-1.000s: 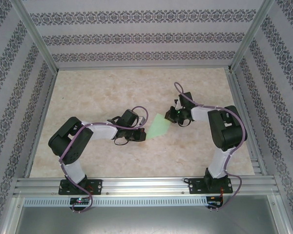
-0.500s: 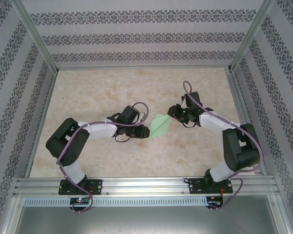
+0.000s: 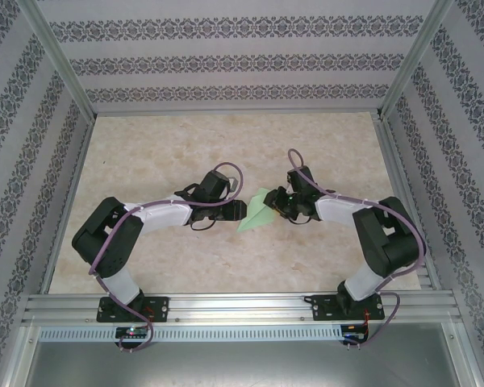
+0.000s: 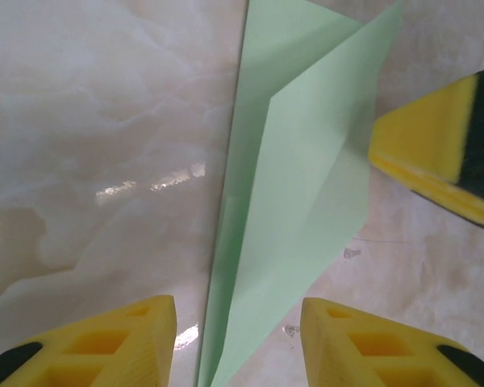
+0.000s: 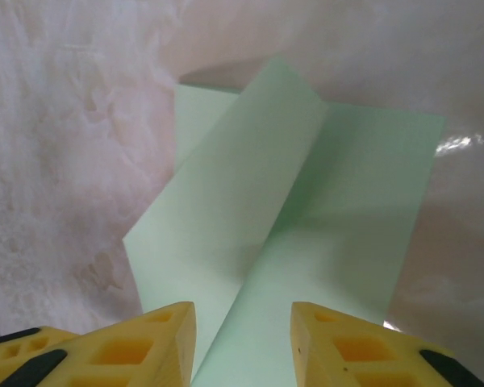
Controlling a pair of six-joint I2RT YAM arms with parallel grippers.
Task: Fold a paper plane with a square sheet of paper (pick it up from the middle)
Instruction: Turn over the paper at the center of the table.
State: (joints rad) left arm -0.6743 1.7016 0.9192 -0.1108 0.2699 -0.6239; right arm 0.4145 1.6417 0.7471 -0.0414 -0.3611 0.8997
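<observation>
The square sheet of paper (image 3: 256, 214) is pale green and lies on the marble table, folded into a long pointed paper plane shape (image 4: 298, 201) with a centre crease. My left gripper (image 3: 240, 214) sits at its left tip. In the left wrist view, the narrow point runs between the yellow fingers of that open gripper (image 4: 238, 339) without touching them. My right gripper (image 3: 278, 203) is at the paper's wide end. It is open (image 5: 242, 339), astride the raised fold of the paper (image 5: 306, 210). One right fingertip (image 4: 427, 145) shows beside the paper's edge.
The marble tabletop (image 3: 185, 153) is bounded by aluminium rails (image 3: 226, 305) at the front and patterned walls on the other three sides. Both arms reach inward and meet near the table's centre.
Both grippers have gone from shut to open. The right gripper swung out, then came back to the paper's wide end; the left moved slightly toward the far side. The paper shifted a little toward the near left.
</observation>
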